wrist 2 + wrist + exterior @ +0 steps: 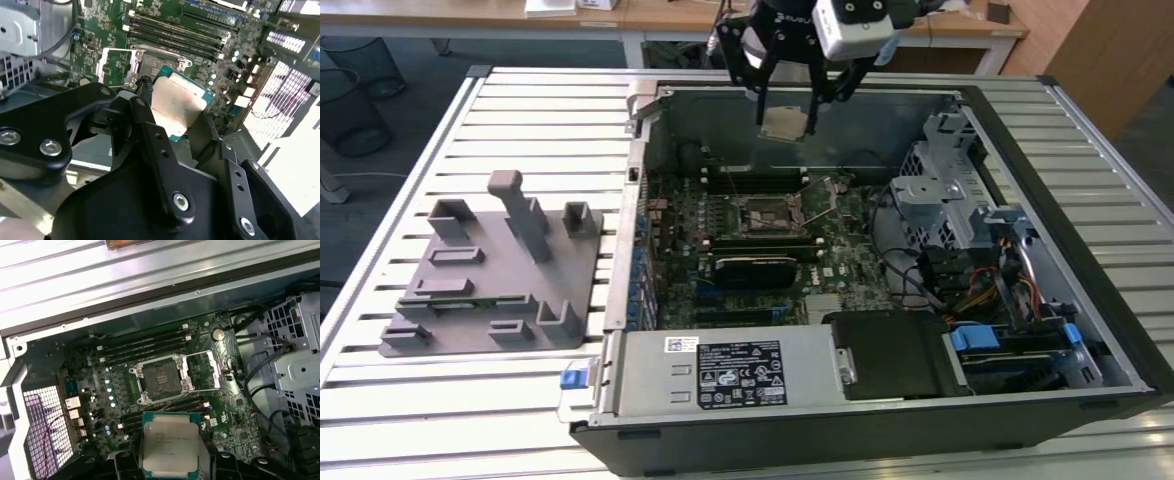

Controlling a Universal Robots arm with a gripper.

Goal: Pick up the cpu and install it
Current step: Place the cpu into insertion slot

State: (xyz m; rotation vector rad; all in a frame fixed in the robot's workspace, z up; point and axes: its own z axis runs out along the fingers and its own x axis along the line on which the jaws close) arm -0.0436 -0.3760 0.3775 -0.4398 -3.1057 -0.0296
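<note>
My gripper (786, 125) hangs over the far side of the open computer case, shut on the cpu (783, 122), a flat square chip with a silver top. In both wrist views the cpu (170, 446) (177, 107) is held by its edges between the black fingers (145, 107), well above the board. The empty dark socket (160, 378) with its metal load frame swung open lies on the green motherboard (747, 210), nearer the case middle than the held chip.
A grey plastic fixture block (494, 270) with posts rests on the slatted table at the exterior view's left. Inside the case stand memory slots (145, 347), a drive cage (947, 190), cables and the power supply (734, 370).
</note>
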